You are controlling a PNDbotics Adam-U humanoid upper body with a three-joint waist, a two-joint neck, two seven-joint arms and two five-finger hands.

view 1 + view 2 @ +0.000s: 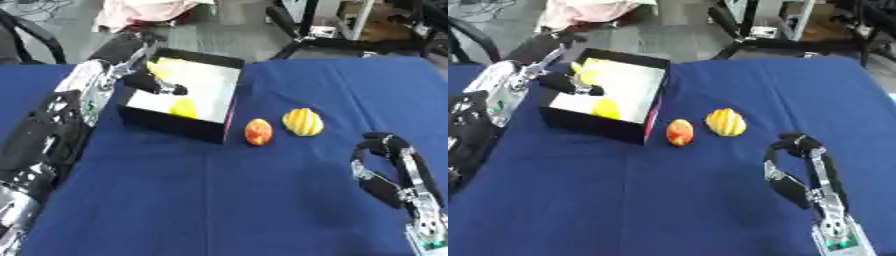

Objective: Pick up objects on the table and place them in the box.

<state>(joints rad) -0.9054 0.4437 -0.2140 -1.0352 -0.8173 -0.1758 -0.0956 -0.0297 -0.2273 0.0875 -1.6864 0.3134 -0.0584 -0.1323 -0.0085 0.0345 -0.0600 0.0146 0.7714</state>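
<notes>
A black box [171,125] with a white inside stands at the back left of the blue table [262,200]. In it lie a yellow thing [185,107] near the front wall and another yellow thing [164,67] at the back left. My left hand [155,83] hangs over the box's left half, fingers stretched out, holding nothing. Just right of the box lie a red-orange fruit [258,131] and a yellow striped croissant [303,121], close together. My right hand [387,150] stands idle at the lower right, fingers relaxed and bent, away from the fruit and the croissant.
Beyond the table's far edge are black chair legs [302,42], a grey floor and a pink cloth [144,12]. My left arm [52,135] lies along the table's left side next to the box.
</notes>
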